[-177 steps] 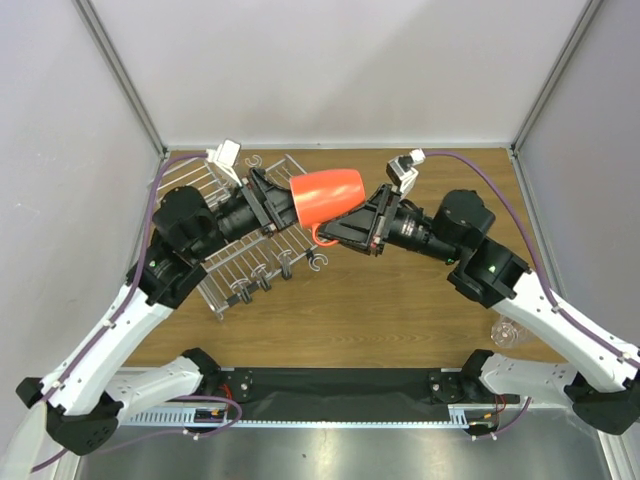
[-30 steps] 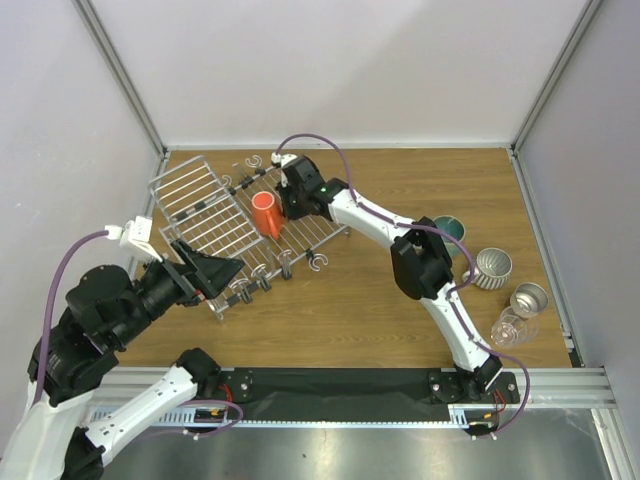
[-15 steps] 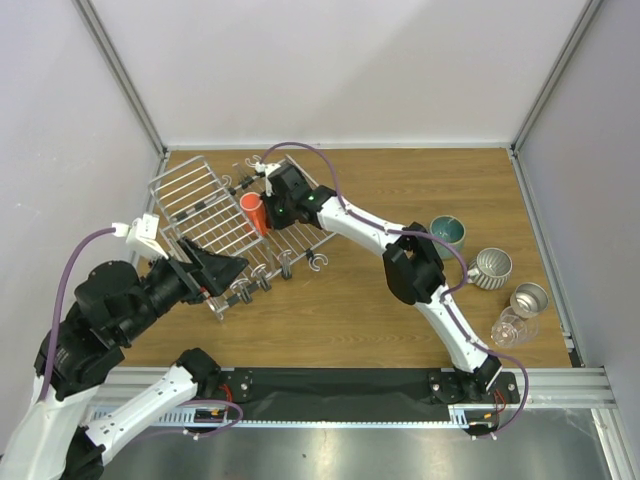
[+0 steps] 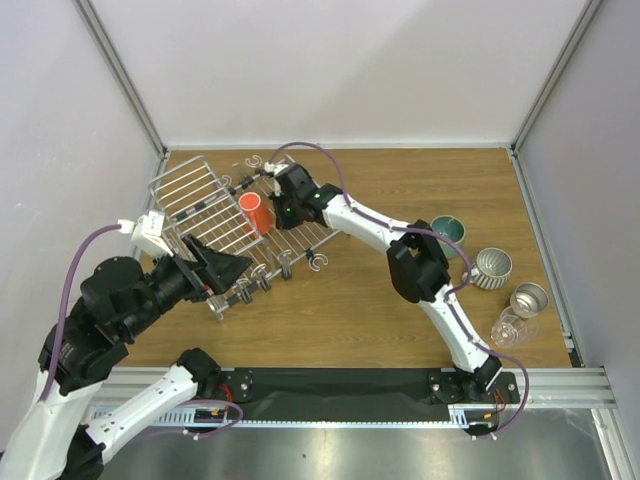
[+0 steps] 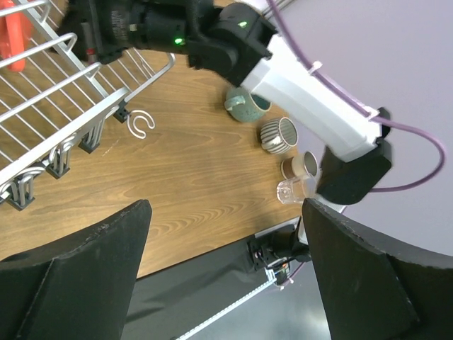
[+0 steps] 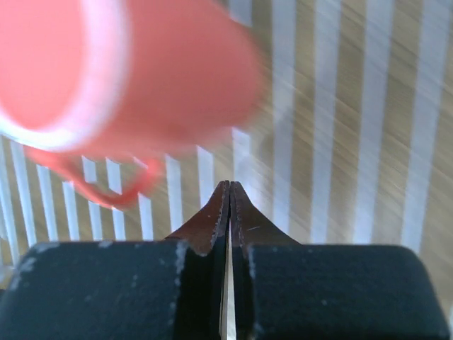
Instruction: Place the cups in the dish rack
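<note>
The red mug (image 4: pixel 252 212) stands in the silver wire dish rack (image 4: pixel 200 200), against its folded panel. My right gripper (image 4: pixel 275 210) is shut and empty just right of the mug; in the right wrist view its closed tips (image 6: pixel 229 185) sit below the blurred mug (image 6: pixel 141 71) and its handle. My left gripper (image 4: pixel 225 268) is open and empty, raised over the rack's near edge; its fingers (image 5: pixel 71 276) frame the table. The teal mug (image 4: pixel 447 232), white ribbed mug (image 4: pixel 492 267), metal cup (image 4: pixel 529 298) and clear glass (image 4: pixel 508 328) stand at the right.
Wire hooks (image 4: pixel 318 262) are attached to the rack's edges over the wooden table, one showing in the left wrist view (image 5: pixel 141 122). The right arm's elbow (image 4: pixel 415 265) stretches across the table's middle. Grey walls close in the back and sides.
The red mug, held in the air by both grippers earlier, now sits in the rack. Over the last second the right gripper pushed it slightly left, then drew back a little. The left arm pulled back.
</note>
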`<state>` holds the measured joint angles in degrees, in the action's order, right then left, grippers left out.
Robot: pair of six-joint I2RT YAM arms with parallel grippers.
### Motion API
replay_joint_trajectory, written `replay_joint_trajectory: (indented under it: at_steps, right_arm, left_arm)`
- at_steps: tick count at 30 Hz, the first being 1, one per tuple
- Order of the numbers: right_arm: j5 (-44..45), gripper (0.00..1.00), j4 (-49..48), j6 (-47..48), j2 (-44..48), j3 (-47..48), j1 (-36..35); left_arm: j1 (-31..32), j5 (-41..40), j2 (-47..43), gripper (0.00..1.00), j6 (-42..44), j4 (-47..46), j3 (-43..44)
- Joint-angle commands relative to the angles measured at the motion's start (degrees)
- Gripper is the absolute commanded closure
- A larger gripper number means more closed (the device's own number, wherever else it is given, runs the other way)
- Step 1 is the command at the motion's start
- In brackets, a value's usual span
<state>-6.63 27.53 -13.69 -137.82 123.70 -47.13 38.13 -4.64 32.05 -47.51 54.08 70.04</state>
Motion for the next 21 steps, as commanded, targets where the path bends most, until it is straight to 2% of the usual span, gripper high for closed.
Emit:
replay_joint_trajectory:
  at_steps: [1,4,6,7,8,13,14,15,21]
  right_arm:
    - [6.5,1.00,3.7,-2.6,9.6,-3.5,2.6]
    - [14.0,0.99,9.8,-6.6,15.5,-5.7,5.0]
    - [18.9,0.90,14.6,-7.7,18.8,-7.4,7.2]
    - [19.5,0.85,16.1,-9.1,22.6,-8.5,8.5]
    - [19.7,0.75,18.8,-9.8,24.3,-11.1,9.8]
    - [22.2,0.52,24.9,-13.6,36.9,-20.1,20.0]
    - [22.9,0.42,25.0,-13.3,38.6,-23.8,21.2]
    - [23.9,0.38,25.6,-13.5,39.9,-25.1,22.5]
    - [20.4,0.37,25.6,-13.6,47.1,-33.3,35.9]
  left_arm:
    - [0.2,1.5,2.3,0.06,0.7,-2.1,0.4]
    - [0.2,2.2,4.0,0.06,1.6,-1.9,1.1]
    - [0.1,2.9,4.8,0.06,2.2,-2.3,1.4]
    - [0.1,3.3,5.6,0.06,2.9,-2.8,1.6]
    - [0.2,4.2,6.2,0.07,3.0,-3.3,1.6]
    - [0.2,8.7,9.5,0.06,4.0,-5.7,1.5]
    - [0.2,9.6,10.7,0.06,4.2,-6.0,1.6]
    - [0.2,10.3,11.5,0.05,4.6,-6.3,1.9]
    - [1.5,12.6,16.9,0.05,6.1,-6.5,4.9]
